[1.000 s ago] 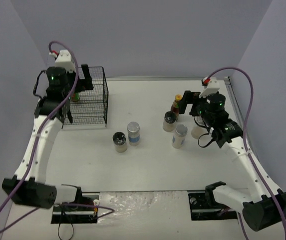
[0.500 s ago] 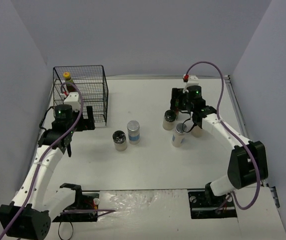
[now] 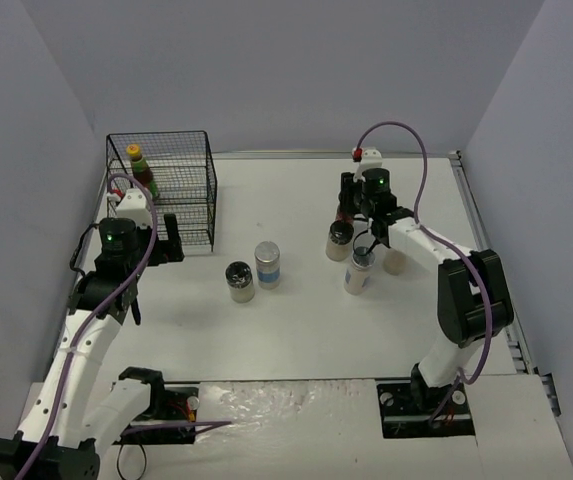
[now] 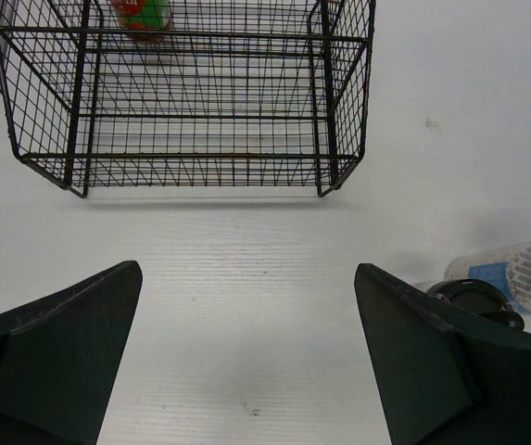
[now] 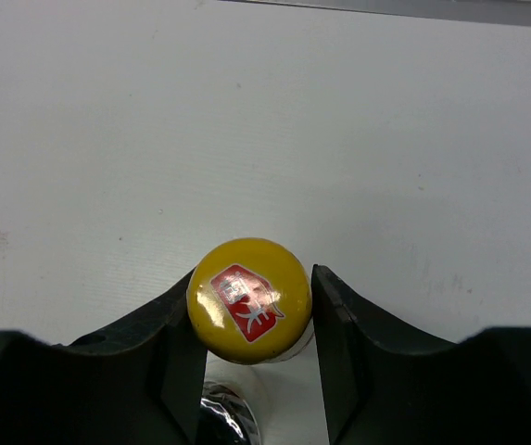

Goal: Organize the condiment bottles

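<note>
Top external: white table (image 3: pixel 306 325), lavender walls (image 3: pixel 296 70).

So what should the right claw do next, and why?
Probably lift the bottle by the yellow cap: the right gripper has already closed on it, and the other bottle stands in the rack.

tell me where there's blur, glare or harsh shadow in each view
right wrist: bottle cap sharp with a slight sheen, fingers black and without detail; left wrist: rack crisp, fingers dark and a bit soft; top external: even soft light, faint shadows, no glare
</note>
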Available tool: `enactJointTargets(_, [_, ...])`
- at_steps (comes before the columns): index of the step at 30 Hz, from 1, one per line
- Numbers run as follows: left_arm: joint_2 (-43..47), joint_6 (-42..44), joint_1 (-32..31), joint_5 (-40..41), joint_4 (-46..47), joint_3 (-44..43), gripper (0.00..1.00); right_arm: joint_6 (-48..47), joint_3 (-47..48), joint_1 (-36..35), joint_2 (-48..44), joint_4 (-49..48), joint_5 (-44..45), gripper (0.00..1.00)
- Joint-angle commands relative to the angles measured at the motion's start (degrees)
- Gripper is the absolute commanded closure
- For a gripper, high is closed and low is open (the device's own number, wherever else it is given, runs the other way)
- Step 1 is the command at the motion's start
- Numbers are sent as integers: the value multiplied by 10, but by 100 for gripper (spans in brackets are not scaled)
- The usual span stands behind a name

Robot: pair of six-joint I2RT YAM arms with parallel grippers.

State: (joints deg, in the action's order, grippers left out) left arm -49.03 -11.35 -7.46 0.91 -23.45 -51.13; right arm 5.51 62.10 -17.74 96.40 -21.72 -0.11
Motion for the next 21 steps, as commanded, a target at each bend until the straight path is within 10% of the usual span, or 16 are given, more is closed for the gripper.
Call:
enactJointTargets(1, [0, -2, -2, 9, 34, -18, 3, -14, 56, -12, 5, -62, -46, 90])
enactJointTargets(21, [-10, 2, -2, -5, 43, -12, 3, -107, 251, -206, 144, -29, -161, 95])
